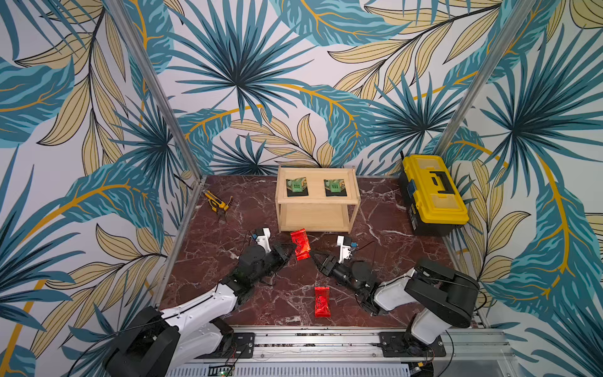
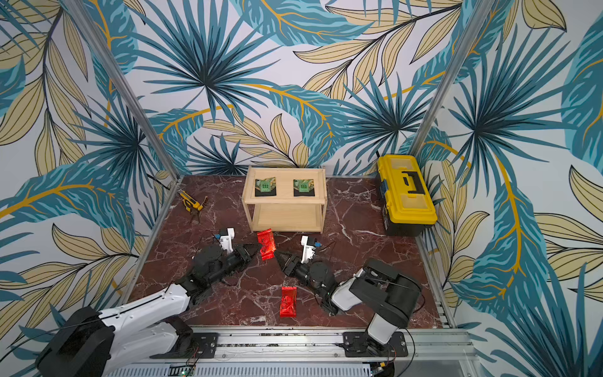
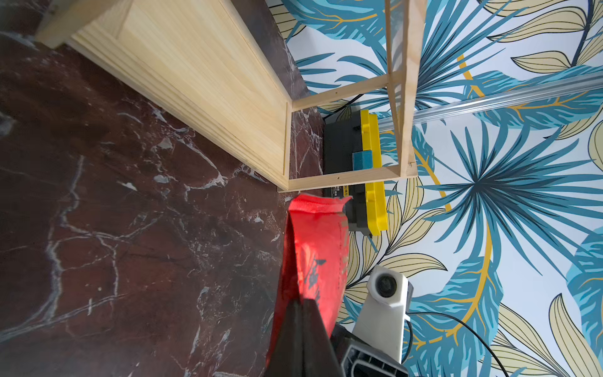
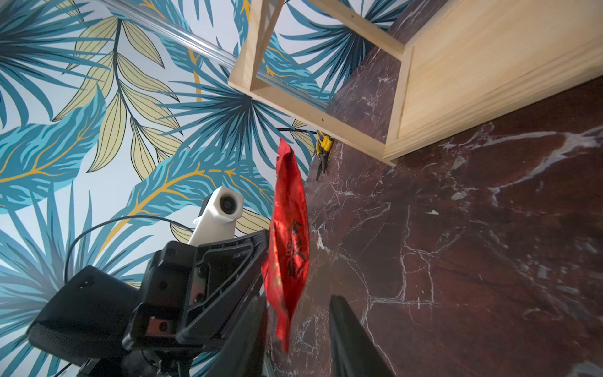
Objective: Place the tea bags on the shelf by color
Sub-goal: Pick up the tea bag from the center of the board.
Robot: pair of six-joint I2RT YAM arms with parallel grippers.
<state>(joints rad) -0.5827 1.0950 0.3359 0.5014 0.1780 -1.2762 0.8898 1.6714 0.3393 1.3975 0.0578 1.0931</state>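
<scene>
Left gripper [image 1: 288,254] pinches the red tea bag [image 1: 300,244] by its left long edge, its long axis pointing far toward the shelf [image 1: 317,204]. Right gripper [image 4: 295,329] sits partly open, its jaws either side of the bag's tip.

Top views: both look down from high above the front rail, facing the back wall; they show the whole marble table [image 1: 202,248], the shelf [image 1: 318,204], the toolbox [image 1: 434,192] and both arms.
Stereo shift: in both top views the scene is nearly the same, only moved a little sideways; the shelf [image 2: 284,202] shows this.
Left wrist view: very near and low, rolled sideways, facing the shelf [image 3: 195,81] and the toolbox [image 3: 372,153] behind it.
Right wrist view: also near and low, rolled, facing the shelf [image 4: 473,81] and the pliers [image 4: 323,147].
Shared part: both wrist views see the held red tea bag [image 3: 313,254] from opposite sides.
</scene>
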